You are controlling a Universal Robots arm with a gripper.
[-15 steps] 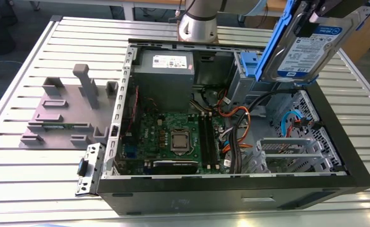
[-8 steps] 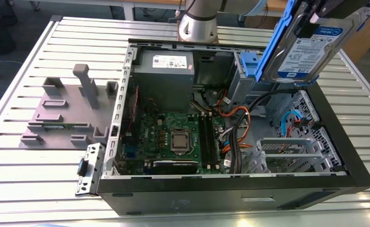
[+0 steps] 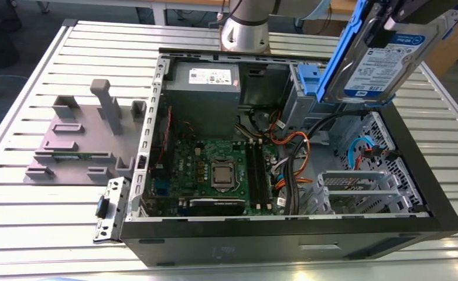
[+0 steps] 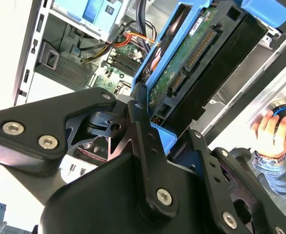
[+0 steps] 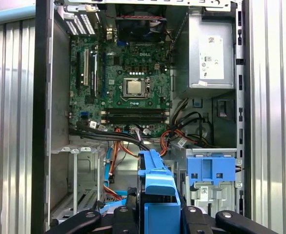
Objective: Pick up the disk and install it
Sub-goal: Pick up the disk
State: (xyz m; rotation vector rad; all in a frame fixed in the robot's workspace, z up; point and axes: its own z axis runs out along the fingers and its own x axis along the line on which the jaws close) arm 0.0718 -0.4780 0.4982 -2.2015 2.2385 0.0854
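Observation:
The disk (image 3: 385, 58), a silver-grey drive with a white-and-blue label in a bright blue bracket, hangs tilted in the air at the exterior view's upper right, above the open computer case (image 3: 291, 234). My gripper (image 3: 413, 12) is shut on its upper end. The second wrist view has the black fingers (image 4: 139, 122) clamped on either side of the disk (image 4: 192, 63), with its green circuit board and connector facing the camera. Seen in the first wrist view, the blue bracket of the disk (image 5: 157, 187) sits between the jaws of the gripper (image 5: 157, 217), over the case's drive bay area.
Inside the case lie the motherboard (image 3: 213, 170), a grey power supply box (image 3: 201, 88), cables, a blue latch piece (image 5: 211, 170) and a metal drive cage (image 3: 362, 187). A grey fixture (image 3: 81, 134) stands on the slatted table. A person's hand (image 4: 267, 131) rests beside the case.

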